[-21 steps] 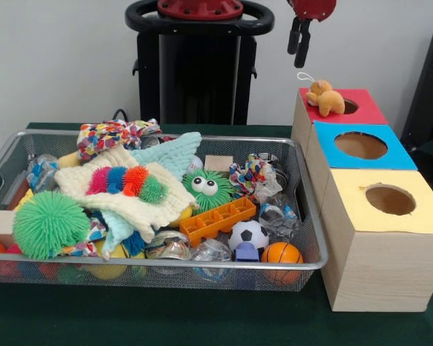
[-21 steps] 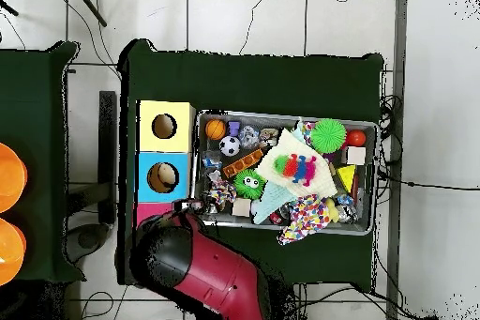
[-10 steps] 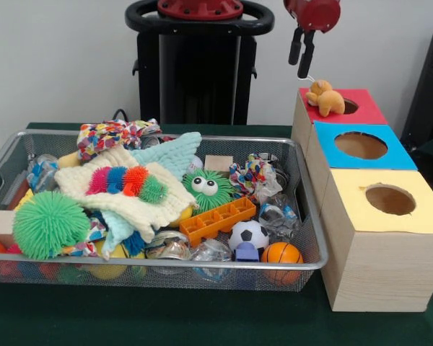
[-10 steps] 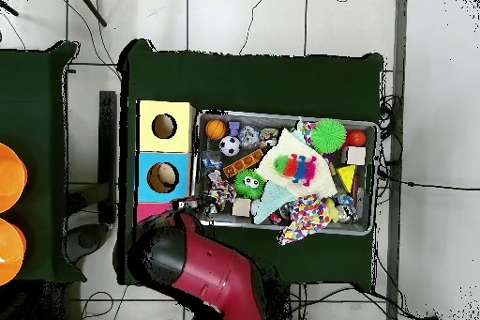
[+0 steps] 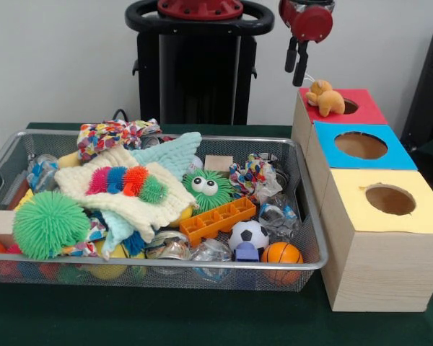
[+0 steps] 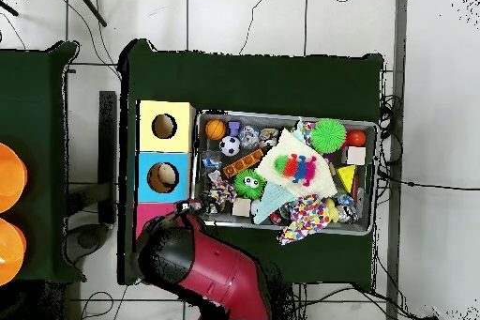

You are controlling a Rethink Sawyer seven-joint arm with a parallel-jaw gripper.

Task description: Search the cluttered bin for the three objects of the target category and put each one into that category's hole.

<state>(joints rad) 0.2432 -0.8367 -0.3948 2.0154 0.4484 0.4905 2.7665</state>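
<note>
A small orange plush toy lies on the red box top, at the left rim of its hole, and it is not inside. My gripper hangs in the air above and to the left of the plush, open and holding nothing. The wire bin is full of mixed toys: a green spiky ball, a green fuzzy creature with eyes, an orange block, a soccer ball and a small basketball. In the overhead view my red arm covers the red box.
A blue box and a yellow box, each with a round hole, stand in a row in front of the red one, right of the bin. Cream cloths and a knotted rope toy cover the bin's left half.
My gripper has come lower and drifted slightly left above the red box. The orange plush has stayed where it lay.
</note>
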